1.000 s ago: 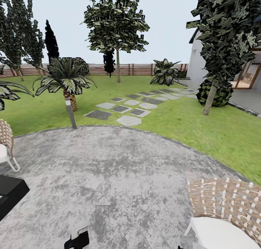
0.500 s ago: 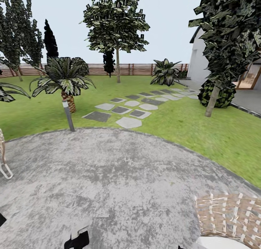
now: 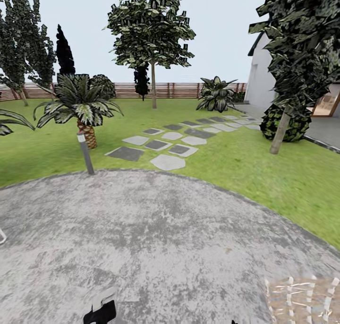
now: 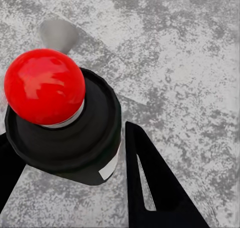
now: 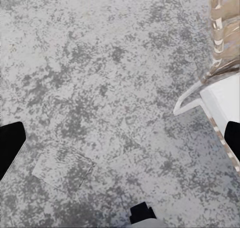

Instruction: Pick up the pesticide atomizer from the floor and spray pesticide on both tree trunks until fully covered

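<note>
My left gripper [image 4: 75, 163] is shut on the pesticide atomizer [image 4: 45, 86], a black body with a red round knob and a pale grey nozzle. The pair shows at the bottom edge of the head view, over grey paving, as the atomizer [image 3: 101, 307]. My right gripper [image 5: 120, 140] is open above the paving, holding nothing. Two trees stand on the garden lawn [image 3: 236, 163]: one far ahead with its trunk [image 3: 153, 88] near the fence, one at the right with a leaning trunk [image 3: 280, 132]. Their bark is too distant to show any pesticide.
I stand on a round grey paved patio [image 3: 141, 239]. A grey bollard [image 3: 85, 154] and a short palm [image 3: 81, 106] are ahead left, stepping stones [image 3: 165, 142] lead across the grass. A wicker chair [image 3: 302, 298] is at my right, also the chair [image 5: 222, 53]. A house [image 3: 259, 83] is far right.
The whole view has shifted as I roll forward: the black table has slid out of sight, the left chair nearly so, and the right chair has dropped low. Both grippers hold as before.
</note>
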Available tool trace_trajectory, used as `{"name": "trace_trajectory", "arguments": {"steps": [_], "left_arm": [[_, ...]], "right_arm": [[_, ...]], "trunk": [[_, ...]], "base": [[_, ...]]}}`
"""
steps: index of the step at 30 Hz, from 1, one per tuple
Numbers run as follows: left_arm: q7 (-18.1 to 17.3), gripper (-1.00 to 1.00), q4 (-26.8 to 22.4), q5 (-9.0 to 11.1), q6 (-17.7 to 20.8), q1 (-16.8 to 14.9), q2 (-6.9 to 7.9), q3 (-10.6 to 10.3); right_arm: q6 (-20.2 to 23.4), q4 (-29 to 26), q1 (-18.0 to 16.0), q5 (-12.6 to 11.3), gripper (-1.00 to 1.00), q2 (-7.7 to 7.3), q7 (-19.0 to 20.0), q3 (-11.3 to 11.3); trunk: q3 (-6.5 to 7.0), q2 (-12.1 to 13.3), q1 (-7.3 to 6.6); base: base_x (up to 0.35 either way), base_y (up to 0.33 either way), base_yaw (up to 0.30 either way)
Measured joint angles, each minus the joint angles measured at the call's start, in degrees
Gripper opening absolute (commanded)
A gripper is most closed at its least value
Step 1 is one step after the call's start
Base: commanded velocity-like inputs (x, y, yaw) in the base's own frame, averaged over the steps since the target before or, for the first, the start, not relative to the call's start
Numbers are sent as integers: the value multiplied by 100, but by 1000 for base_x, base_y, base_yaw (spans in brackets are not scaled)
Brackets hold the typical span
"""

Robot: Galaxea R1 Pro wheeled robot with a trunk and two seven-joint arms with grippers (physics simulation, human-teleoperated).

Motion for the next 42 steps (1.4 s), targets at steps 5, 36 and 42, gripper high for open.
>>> {"name": "trace_trajectory", "arguments": {"steps": [5,36,42], "left_arm": [[-2,-100,-2,4,-1,0,2,1],[-55,-100,-2,42,-200,2,11,34],[-54,-100,-2,42,-203,5,11,34]], "right_arm": [[-394,63,5,-8,100,5,-4,-5],[-981,373,9,3,100,10,7,-2],[-978,404,9,4,100,14,4,-4]], "trunk": [[0,0,0],[0,0,0],[0,0,0]], "base": [[334,0,0],[334,0,0],[334,0,0]]}}
